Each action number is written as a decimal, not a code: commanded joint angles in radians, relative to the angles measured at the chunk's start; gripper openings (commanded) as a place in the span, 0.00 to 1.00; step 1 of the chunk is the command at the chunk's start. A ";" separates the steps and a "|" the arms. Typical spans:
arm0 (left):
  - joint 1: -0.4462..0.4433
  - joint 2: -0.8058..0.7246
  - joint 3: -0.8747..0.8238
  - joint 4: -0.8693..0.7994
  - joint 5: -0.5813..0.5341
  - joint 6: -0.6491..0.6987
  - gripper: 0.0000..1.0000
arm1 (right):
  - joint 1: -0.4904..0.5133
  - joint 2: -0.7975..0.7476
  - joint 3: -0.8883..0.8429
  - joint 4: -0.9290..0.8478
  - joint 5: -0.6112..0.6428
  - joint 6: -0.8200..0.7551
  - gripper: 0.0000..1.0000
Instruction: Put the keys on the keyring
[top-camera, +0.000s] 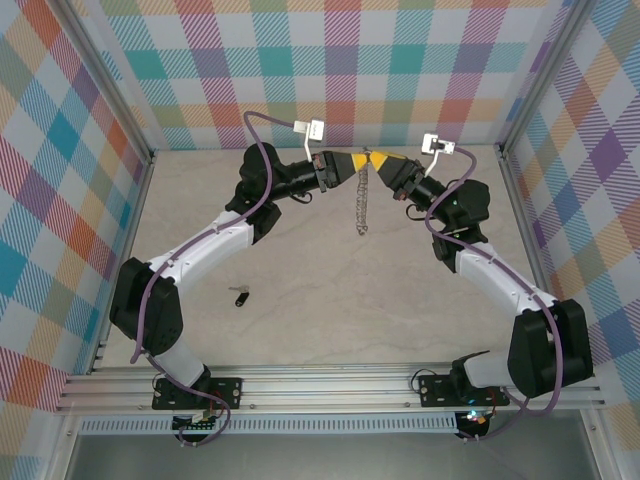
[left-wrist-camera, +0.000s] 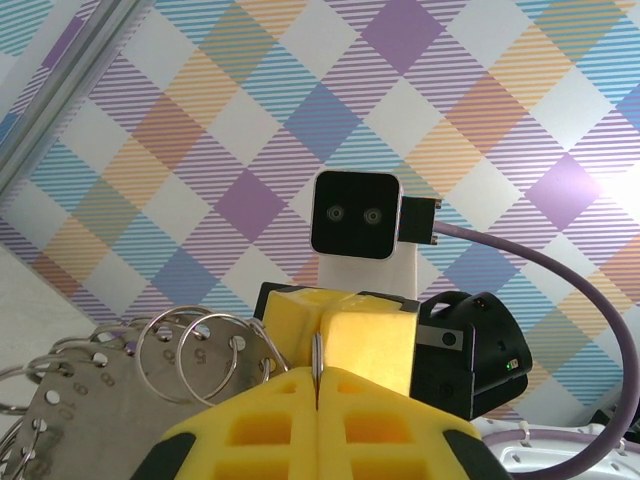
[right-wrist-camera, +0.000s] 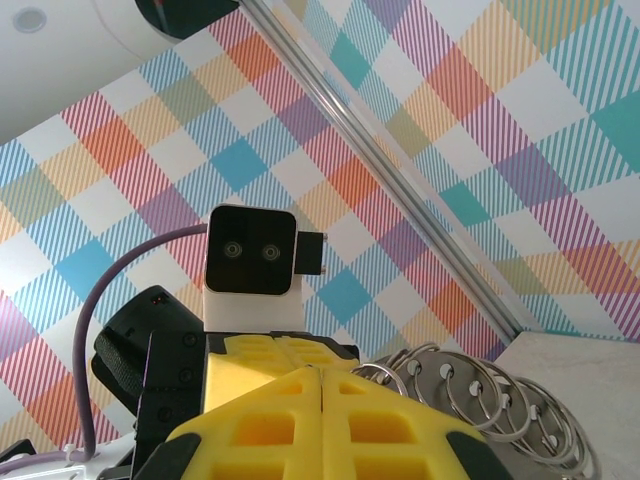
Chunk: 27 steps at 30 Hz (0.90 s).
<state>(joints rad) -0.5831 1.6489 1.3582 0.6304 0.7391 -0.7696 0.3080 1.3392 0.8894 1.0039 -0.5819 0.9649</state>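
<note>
Keyring metal hangs in the air at the far middle of the table. From the top camera it reads as a thin, bumpy strand whose long axis runs from 12 o'clock to 6 o'clock. Its upper end is caught where the two yellow fingertip pairs meet and its lower end dangles free. The left gripper comes in from 9 o'clock and the right gripper from 3 o'clock, tip to tip. The left wrist view shows the left fingers pressed together on a thin sliver of metal standing up in their seam. The right fingers face them just beyond, shut on the same edge. In the right wrist view the right pads are squeezed flat against each other, and the seam there is too tight to make out any metal. From above the ring looks like a plain strand, but the wrist cameras show more. Several small split rings overlap at about 9 o'clock of the left fingers, threaded through flat grey tags with punched holes and stamped digits. The frame edge cuts these off at the bottom and left. One of the keys lies alone on the table, well apart at about 8 o'clock from the ring's lower end. It is a dark speck, too small to tell which way its blade points.
</note>
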 joint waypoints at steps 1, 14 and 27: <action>-0.012 0.005 0.049 0.042 0.000 0.010 0.10 | 0.007 0.008 -0.006 0.034 -0.009 0.003 0.00; -0.013 0.013 0.063 0.011 0.008 0.047 0.00 | 0.008 0.012 0.003 0.008 -0.015 -0.002 0.00; -0.013 -0.125 -0.008 -0.250 -0.070 0.548 0.00 | -0.074 -0.248 -0.018 -0.496 0.118 -0.145 0.67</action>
<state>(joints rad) -0.5888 1.6127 1.3739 0.3676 0.7010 -0.4061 0.2516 1.1660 0.8856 0.6552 -0.5110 0.8845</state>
